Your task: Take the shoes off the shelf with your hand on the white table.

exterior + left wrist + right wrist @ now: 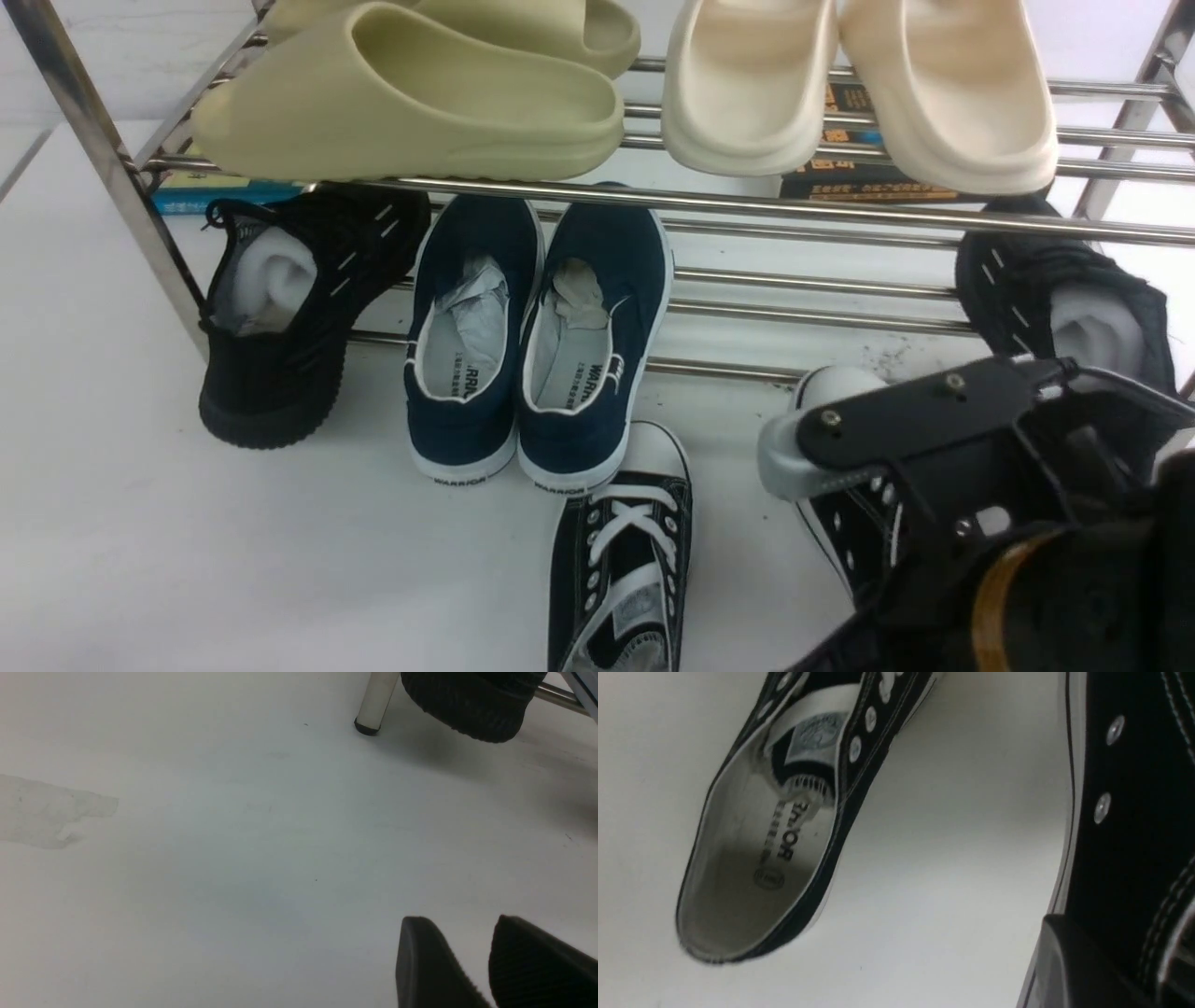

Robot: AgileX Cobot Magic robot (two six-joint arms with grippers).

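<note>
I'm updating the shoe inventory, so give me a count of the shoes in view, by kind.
Green slides: 2
Cream clogs: 2
Navy slip-ons: 2
Black knit shoes: 2
Black sneakers with white toe caps: 2, one partly hidden by the right hand
Total: 10

The front view is bright, with glare along the chrome rack [794,207]. Soft shadow falls upper right in the left wrist view. The right wrist view looks dimmer and blurred, the desk [952,858] unevenly shaded.
</note>
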